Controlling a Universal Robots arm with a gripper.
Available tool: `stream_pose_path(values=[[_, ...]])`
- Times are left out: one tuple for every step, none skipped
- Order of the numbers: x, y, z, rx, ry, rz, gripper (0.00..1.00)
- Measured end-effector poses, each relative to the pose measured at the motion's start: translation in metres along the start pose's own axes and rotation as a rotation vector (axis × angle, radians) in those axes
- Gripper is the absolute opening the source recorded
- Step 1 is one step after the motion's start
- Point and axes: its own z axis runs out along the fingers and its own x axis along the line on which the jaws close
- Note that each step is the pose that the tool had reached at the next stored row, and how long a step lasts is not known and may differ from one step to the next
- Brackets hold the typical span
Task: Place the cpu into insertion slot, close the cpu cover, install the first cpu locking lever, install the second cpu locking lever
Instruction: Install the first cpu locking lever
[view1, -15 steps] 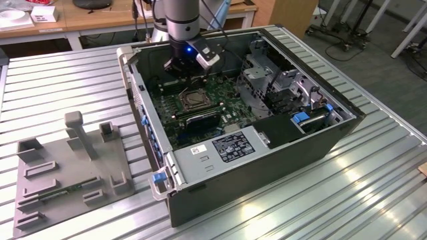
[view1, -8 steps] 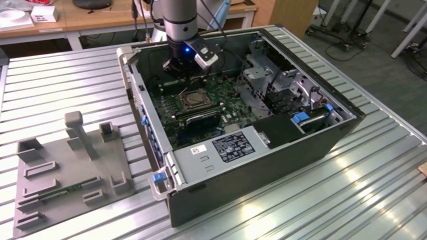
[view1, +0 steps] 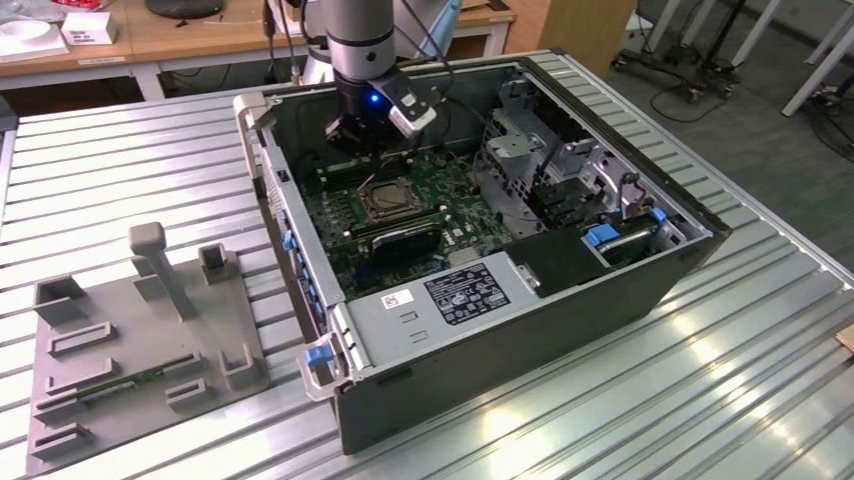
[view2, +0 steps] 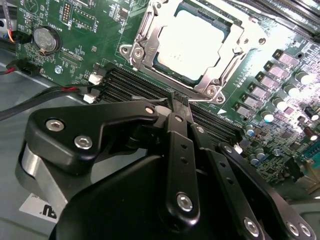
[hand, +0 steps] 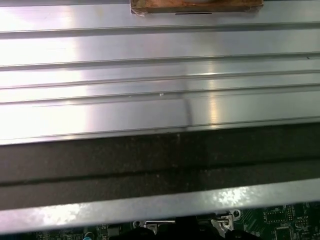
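The ribbed metal table (view1: 134, 150) carries the open computer case (view1: 534, 330). Inside it, my gripper (view2: 178, 102) has its fingers drawn together, tips at a wire locking lever (view2: 205, 99); I cannot confirm a grasp. The cpu (view2: 192, 42) sits in its socket with the cpu cover (view2: 150, 37) lowered. I judge the levers outstanding.

Cpu seated in the slot, cover lying down over it.

The cpu (view2: 192, 42), a thin square chip with a pale grey-silver face, lay flat in the insertion slot (view2: 161, 64) on the green motherboard (view2: 75, 30). The cpu cover (view2: 142, 45), a silvery metal frame with an open middle, lay level around the chip's edges, with the chip's face showing through the opening. What looked like a thin wire locking lever (view2: 150, 99) ran low along one side of the frame; whether it was latched could not be told.
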Motion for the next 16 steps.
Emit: stream_pose_path(values=[[-0.0002,0.0001,-0.0011,-0.0001,0.0,0.0,0.11],[-0.0003,0.0002,-0.0023,0.0,0.0,0.0,0.11],[-0.0005,0.0003,-0.0034,0.0,0.0,0.0,0.11],[-0.0006,0.0004,-0.0045,0.0,0.0,0.0,0.11],[-0.0007,0.0005,-0.0055,0.0,0.0,0.0,0.11],[-0.0008,0.0006,-0.006,0.0,0.0,0.0,0.11],[-0.0008,0.0006,-0.006,-0.0002,-0.0001,0.0,0.11],[-0.0008,0.0006,-0.006,-0.0002,-0.0001,0.0,0.11],[-0.0008,0.0006,-0.006,-0.0002,-0.0001,0.0,0.11],[-0.0008,0.0006,-0.0061,-0.0001,0.0,0.0,0.11],[-0.0008,0.0006,-0.0061,-0.0001,0.0008,0.0,0.11],[-0.0009,0.0006,-0.006,0.0006,0.0077,0.0,0.11],[-0.0009,0.0006,-0.0059,0.0023,0.0228,0.002,0.11],[-0.0009,0.0006,-0.0058,0.0035,0.0377,0.003,0.11],[-0.0008,0.0006,-0.0058,0.0041,0.0424,0.004,0.11],[-0.0008,0.0005,-0.0059,0.0042,0.0429,0.004,0.11]])
